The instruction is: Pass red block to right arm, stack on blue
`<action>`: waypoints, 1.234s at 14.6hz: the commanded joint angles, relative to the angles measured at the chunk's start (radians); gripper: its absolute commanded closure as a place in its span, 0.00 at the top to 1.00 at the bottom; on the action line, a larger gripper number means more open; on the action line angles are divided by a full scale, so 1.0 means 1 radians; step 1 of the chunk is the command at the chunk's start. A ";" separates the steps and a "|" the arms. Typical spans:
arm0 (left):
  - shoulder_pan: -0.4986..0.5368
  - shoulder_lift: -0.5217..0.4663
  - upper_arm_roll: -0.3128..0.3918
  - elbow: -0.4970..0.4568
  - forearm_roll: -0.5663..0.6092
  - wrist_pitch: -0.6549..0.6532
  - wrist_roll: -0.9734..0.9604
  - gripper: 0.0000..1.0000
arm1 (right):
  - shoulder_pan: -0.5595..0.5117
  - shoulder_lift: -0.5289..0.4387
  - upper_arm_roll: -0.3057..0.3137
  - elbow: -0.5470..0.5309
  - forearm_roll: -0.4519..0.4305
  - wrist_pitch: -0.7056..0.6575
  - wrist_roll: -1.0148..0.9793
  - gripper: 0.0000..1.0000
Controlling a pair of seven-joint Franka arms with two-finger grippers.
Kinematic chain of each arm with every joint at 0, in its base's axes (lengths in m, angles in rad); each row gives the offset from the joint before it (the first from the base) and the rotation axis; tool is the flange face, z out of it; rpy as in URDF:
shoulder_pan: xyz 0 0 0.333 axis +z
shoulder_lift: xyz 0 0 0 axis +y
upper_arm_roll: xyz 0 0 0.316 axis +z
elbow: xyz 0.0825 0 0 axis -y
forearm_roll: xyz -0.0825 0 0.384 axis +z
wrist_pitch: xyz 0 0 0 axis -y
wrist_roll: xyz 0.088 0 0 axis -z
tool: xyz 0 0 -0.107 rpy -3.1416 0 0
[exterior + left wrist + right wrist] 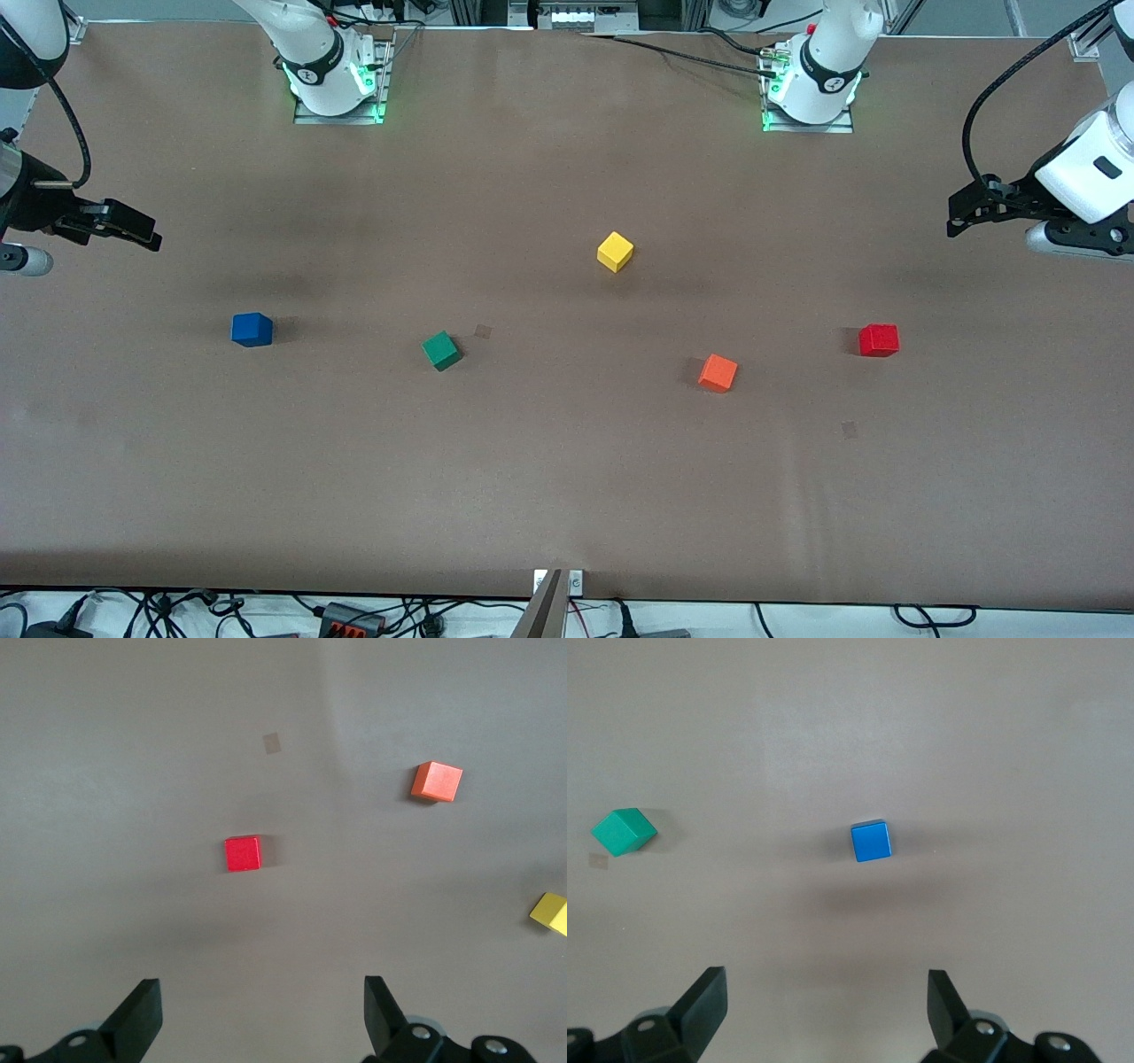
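The red block (879, 340) sits flat on the tabletop (567, 478) toward the left arm's end, its faces nearly square to the table edges; as a cube it has no long axis. The orange cube (718, 372) lies near it, slightly nearer the front camera. The blue cube (252, 329) rests toward the right arm's end, well apart from the green cube (441, 350). The left gripper (262, 1014) hangs wide and empty over the tabletop near the red block; the right gripper (827, 1010) hangs wide and empty near the blue cube.
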 commanded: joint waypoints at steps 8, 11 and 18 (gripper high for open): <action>-0.005 -0.009 0.005 0.032 -0.003 -0.045 0.024 1.00 | -0.006 -0.020 0.008 -0.016 -0.008 -0.008 -0.012 1.00; -0.005 -0.010 0.006 0.032 -0.003 -0.045 0.024 1.00 | -0.006 -0.019 0.008 -0.016 -0.008 -0.015 -0.012 1.00; -0.005 -0.009 0.006 0.033 -0.003 -0.046 0.025 1.00 | -0.006 -0.019 0.008 -0.019 -0.008 -0.004 -0.015 1.00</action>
